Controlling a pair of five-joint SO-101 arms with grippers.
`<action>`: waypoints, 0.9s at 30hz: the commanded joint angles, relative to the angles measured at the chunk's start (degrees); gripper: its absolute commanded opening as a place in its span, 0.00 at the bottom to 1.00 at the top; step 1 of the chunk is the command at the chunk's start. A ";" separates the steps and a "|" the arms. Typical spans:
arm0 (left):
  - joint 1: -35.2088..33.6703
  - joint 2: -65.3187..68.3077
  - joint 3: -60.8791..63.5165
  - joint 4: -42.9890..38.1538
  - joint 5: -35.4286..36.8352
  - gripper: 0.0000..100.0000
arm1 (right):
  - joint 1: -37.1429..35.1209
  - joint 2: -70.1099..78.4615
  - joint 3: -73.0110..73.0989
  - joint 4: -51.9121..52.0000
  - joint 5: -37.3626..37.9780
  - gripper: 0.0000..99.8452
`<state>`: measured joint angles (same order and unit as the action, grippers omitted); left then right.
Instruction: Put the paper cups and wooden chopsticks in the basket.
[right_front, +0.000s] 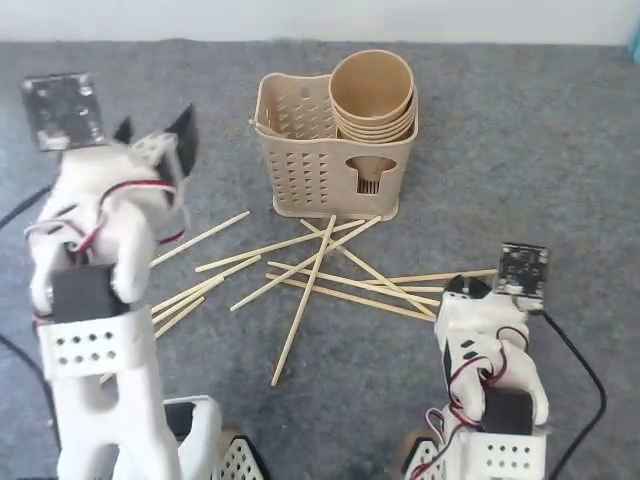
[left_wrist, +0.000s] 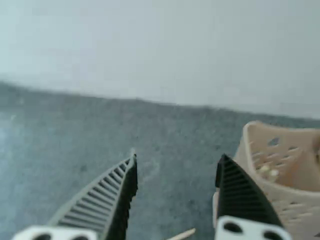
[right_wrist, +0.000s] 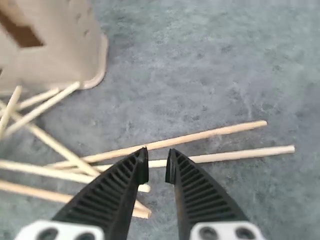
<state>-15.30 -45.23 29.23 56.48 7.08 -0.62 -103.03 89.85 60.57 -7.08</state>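
Grey felt-like tabletop (right_front: 520, 160) spread across the frame, pale wall (right_front: 300, 18) seen along the top edge, soft even light

The basket (right_front: 300, 175) was beige, dotted with holes; the cups (right_front: 372, 90) tan; the chopsticks (right_front: 304, 300) pale wood; the carpet (right_front: 540, 150) a mottled grey.
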 joint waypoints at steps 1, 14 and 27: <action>-5.01 -0.09 5.58 2.99 -0.35 0.24 | 2.86 -0.31 -5.89 2.51 -6.95 0.08; -10.81 0.18 38.46 -20.48 -0.79 0.24 | -4.44 34.42 -24.79 4.44 13.89 0.08; -12.92 0.35 41.54 -25.14 -3.52 0.24 | -10.77 65.63 -32.62 -4.53 31.12 0.24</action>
<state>-27.69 -45.14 71.08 32.92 4.62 -9.32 -43.78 60.92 57.76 22.81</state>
